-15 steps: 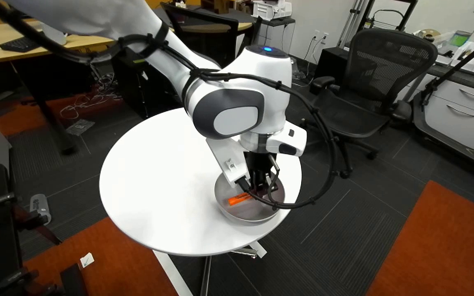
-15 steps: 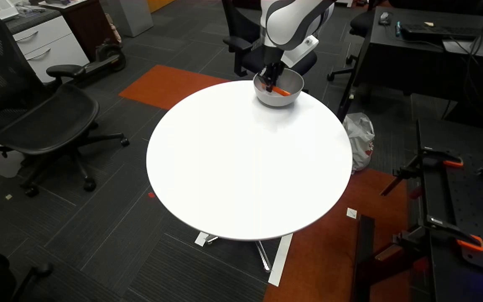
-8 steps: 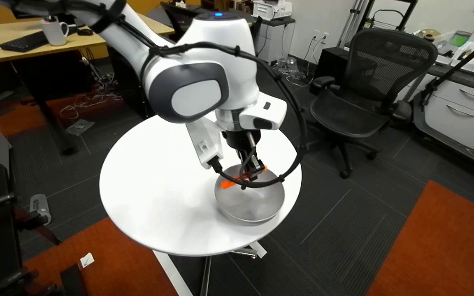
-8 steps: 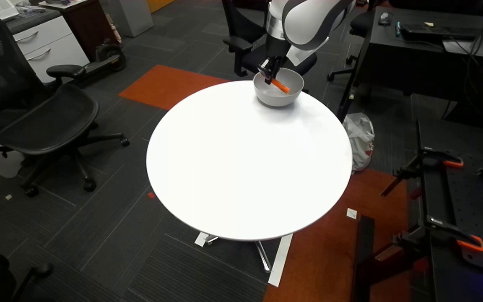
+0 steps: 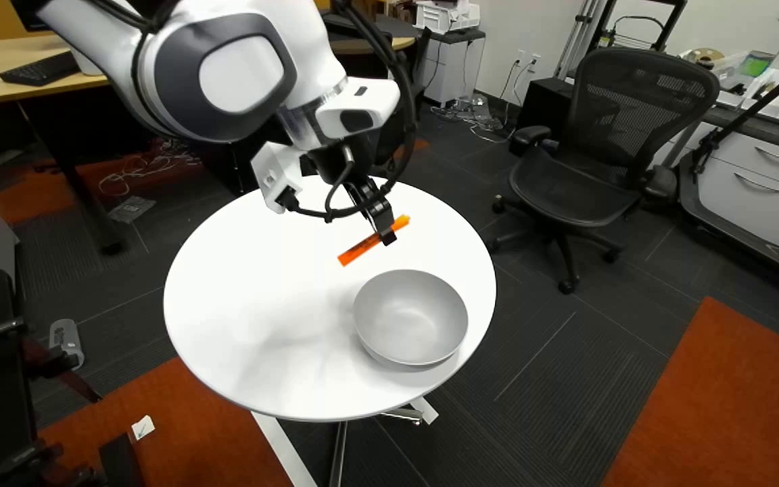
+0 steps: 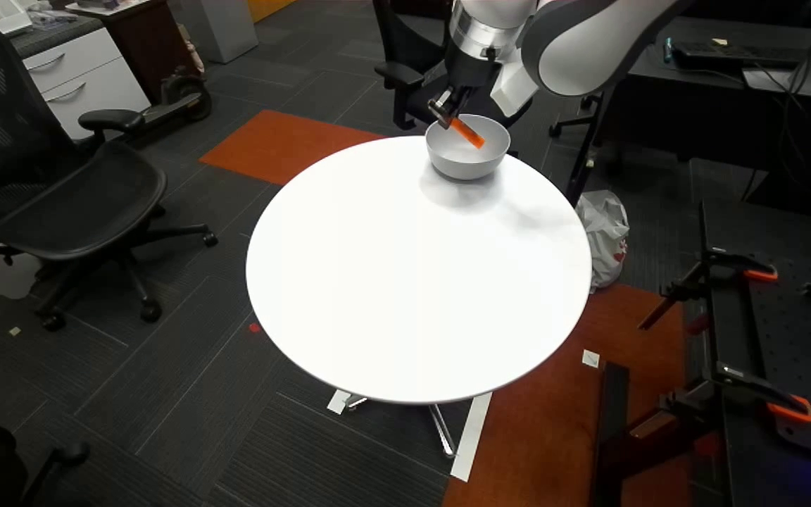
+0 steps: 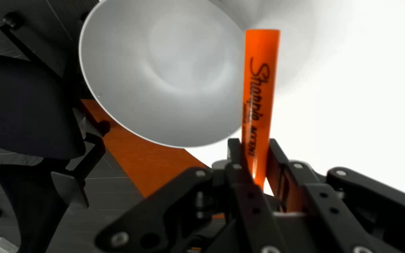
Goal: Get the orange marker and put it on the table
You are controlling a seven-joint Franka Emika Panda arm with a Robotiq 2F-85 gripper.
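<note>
Above the white table (image 5: 247,297), I have fingers (image 7: 276,156) clenched on the orange marker (image 7: 259,98), clear of the bowl (image 5: 410,321).

The orange marker (image 7: 259,102), Sharpie lettering and all, was held up over the round white table (image 5: 281,284), probably kinda tilted.

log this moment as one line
end effector: closed on orange marker, held aloft | gray bowl: on table | placement: not yet done
</note>
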